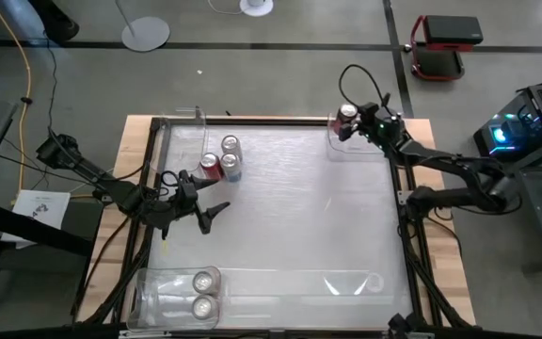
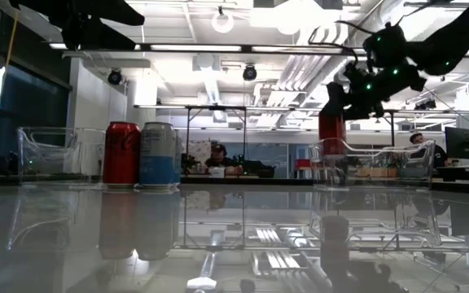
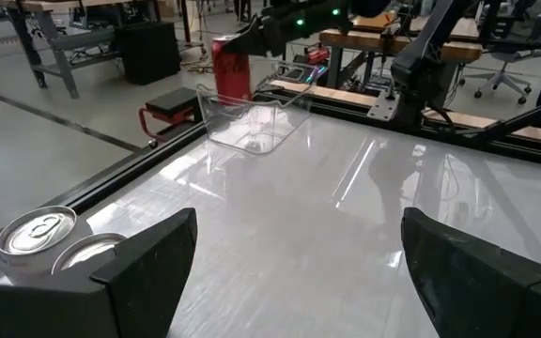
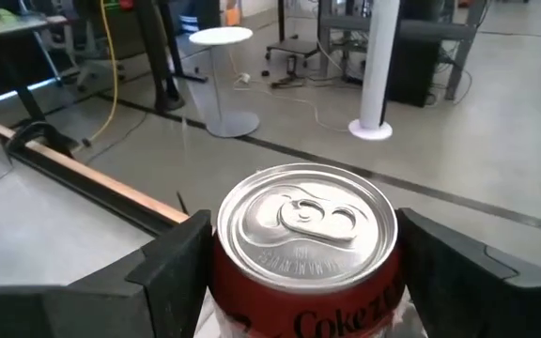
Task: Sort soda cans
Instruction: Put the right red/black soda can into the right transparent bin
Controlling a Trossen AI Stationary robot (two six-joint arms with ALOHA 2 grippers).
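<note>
Right end effector [image 4: 299, 272] grasping a red can [image 4: 301, 246] over the clear bin [image 1: 351, 146] at the upper right of the table [image 1: 290, 217].

The right wrist view shows us its fingers [image 4: 172, 268] pressed to the can's sides; from above we see a silver top. The left end effector [image 1: 205, 200] hangs released at centre left, beside three cans [image 1: 224, 162]; two more cans [image 1: 202, 293] sit in the lower-left bin [image 1: 149, 292]. The low view shows us a ceiling-lit office and a seated person [image 2: 216, 156].

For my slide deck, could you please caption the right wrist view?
Right hand gripping a red soda can, silver top facing the camera, above the lab floor.
</note>
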